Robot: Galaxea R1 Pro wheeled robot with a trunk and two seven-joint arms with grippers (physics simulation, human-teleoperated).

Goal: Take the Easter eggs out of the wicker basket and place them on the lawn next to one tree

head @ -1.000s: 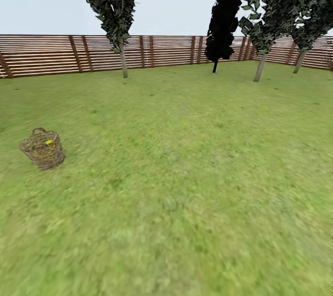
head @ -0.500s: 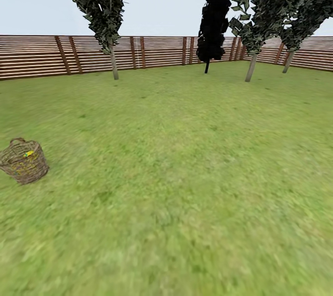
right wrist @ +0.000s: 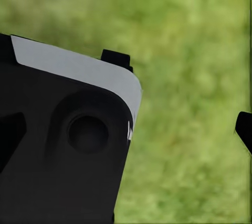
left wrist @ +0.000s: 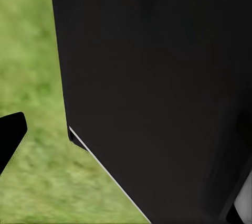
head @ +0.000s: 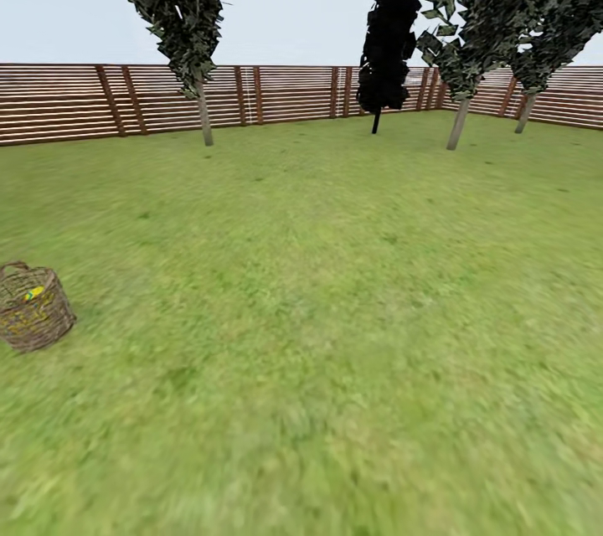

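Observation:
The wicker basket [head: 32, 318] stands on the lawn [head: 318, 310] at the head view's left edge, partly cut off. A yellow Easter egg [head: 33, 293] shows through its open top; the other eggs are hard to make out through the weave. Far back by the fence stand three pale-trunked trees [head: 203, 113] [head: 458, 124] [head: 525, 111]. In the left wrist view one dark fingertip [left wrist: 10, 137] shows over grass beside my black body. In the right wrist view a fingertip [right wrist: 244, 129] sits at the far edge. Both grippers look open and hold nothing.
A brown slatted fence [head: 285, 92] closes off the back of the garden. A thin-trunked black-foliage tree [head: 389, 25] stands between the pale trunks. Open grass stretches from the basket to the trees.
The whole head picture has shifted: the camera has turned right and moved, so the basket now lies lower and further left, at the edge. Nothing on the lawn has moved.

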